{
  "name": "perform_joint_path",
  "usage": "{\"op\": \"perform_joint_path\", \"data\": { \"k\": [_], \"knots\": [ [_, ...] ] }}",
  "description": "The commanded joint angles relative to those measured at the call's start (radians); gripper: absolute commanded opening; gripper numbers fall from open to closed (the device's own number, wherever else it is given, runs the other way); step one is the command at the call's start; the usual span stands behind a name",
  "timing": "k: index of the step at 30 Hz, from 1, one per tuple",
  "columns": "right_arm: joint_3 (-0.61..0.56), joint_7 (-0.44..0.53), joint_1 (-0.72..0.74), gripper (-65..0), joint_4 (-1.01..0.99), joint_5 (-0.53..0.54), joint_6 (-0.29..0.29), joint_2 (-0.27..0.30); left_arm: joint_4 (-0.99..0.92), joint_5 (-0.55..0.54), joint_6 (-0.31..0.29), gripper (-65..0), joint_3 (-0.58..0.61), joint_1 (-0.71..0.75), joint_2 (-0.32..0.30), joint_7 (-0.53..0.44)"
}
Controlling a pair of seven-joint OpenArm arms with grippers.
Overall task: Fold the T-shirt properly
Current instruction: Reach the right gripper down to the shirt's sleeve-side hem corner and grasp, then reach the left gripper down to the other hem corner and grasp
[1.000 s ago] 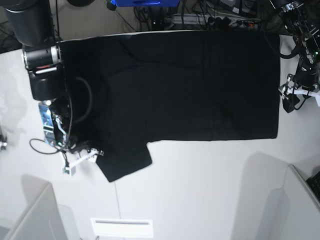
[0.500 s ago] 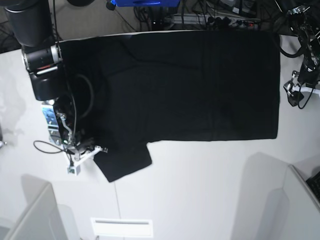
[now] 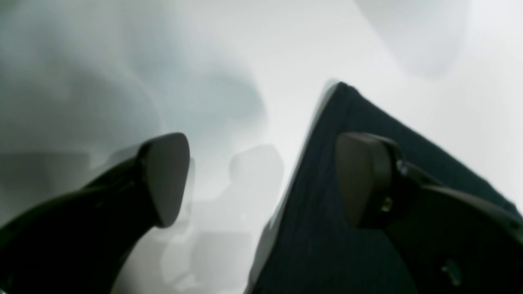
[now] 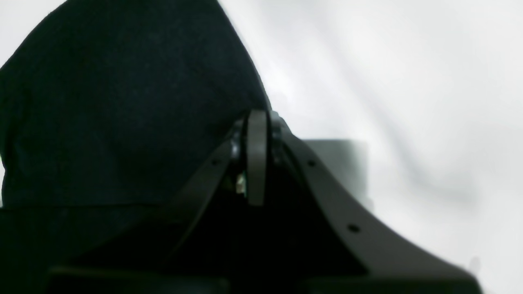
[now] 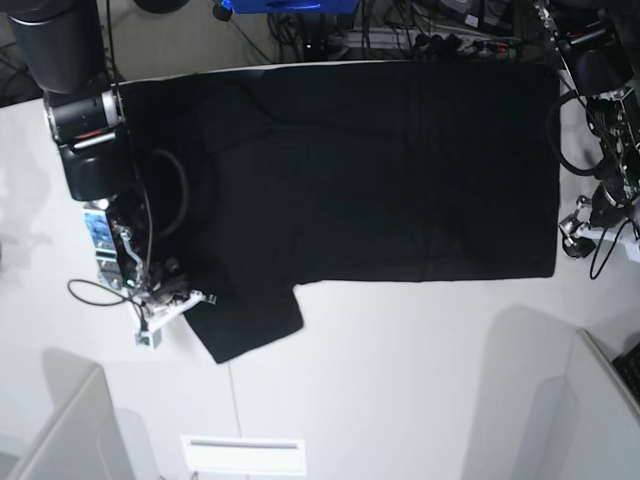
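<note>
One T-shirt (image 5: 370, 170) is lying flat across the upper middle of the base frame on the white table (image 5: 400, 380), its long axis running left to right, one sleeve jutting toward the lower left. The right gripper (image 5: 170, 300), at the frame's left edge, is sitting with its fingers pressed together at the sleeve's edge, though whether cloth is pinched is unclear. The left gripper (image 3: 261, 179) is standing wide open and empty, straddling the hem corner at the frame's right, with one finger (image 3: 359, 175) over cloth.

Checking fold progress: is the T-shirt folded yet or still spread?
Spread: the T-shirt lies flat on the table, one sleeve sticking out, no fold visible.
</note>
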Motion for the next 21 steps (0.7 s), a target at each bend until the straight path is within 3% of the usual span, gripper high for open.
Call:
{"op": "perform_joint_path", "data": {
  "k": [1,12,19,21],
  "knots": [
    [0.003,-0.020,0.018,-65.0,0.005,0.000,0.003,0.006,-0.007,-0.009,-0.003,-11.0,0.017,-0.045,-0.024,-0.016],
    [0.003,-0.019,0.018,-65.0,0.013,0.000,0.003,0.006,-0.297,-0.009,-0.001,-11.0,0.238,-0.309,-0.024,-0.017],
    [0.003,-0.019,0.018,-65.0,0.013,0.001,0.003,0.006,-0.391,-0.009,-0.001,-11.4,0.404,-0.342,-0.024,-0.114],
    [0.003,-0.019,0.018,-65.0,0.013,0.001,0.003,0.006,-0.400,-0.009,-0.001,-16.1,0.416,-0.335,-0.022,-0.121]
  ]
}}
